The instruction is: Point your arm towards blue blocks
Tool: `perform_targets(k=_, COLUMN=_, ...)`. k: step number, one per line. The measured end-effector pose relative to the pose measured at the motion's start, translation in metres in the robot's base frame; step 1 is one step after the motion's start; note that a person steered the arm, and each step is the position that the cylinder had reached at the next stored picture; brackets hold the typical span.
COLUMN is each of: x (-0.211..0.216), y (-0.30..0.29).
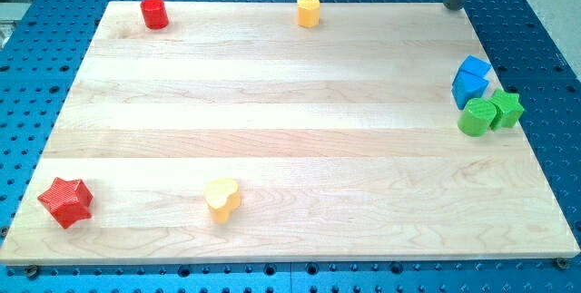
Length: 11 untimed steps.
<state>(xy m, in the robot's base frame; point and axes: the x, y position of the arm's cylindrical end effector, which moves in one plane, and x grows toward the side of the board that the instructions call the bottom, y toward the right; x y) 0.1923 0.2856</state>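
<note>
The wooden board (272, 139) lies on a blue perforated table (45, 3). At its right edge the blue blocks (471, 80) touch a green cylinder (473, 117) and green star (507, 108) just below. My tip (453, 5), a bare rod grasping nothing, stands at the top right corner, above them. Far left: red star (65, 201), red cylinder (154, 13). Yellow heart (222, 199) sits bottom, yellow hexagonal block top

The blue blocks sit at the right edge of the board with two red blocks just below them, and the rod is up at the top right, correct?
Not quite. The camera view shows the two blocks just below the blue blocks are green, not red. The rest holds: my tip is at the view's top right, above the blue blocks and apart from them.
</note>
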Motion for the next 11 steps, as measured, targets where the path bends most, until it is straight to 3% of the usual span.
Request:
perform_targets(k=2, x=0.004, y=-0.001)
perform_targets(k=3, x=0.011, y=-0.035)
perform_targets(k=5, x=0.094, y=-0.055)
perform_targets(k=6, x=0.100, y=-0.051)
perform_targets(k=10, x=0.081, y=-0.050)
perform_targets(k=11, x=0.059, y=-0.039)
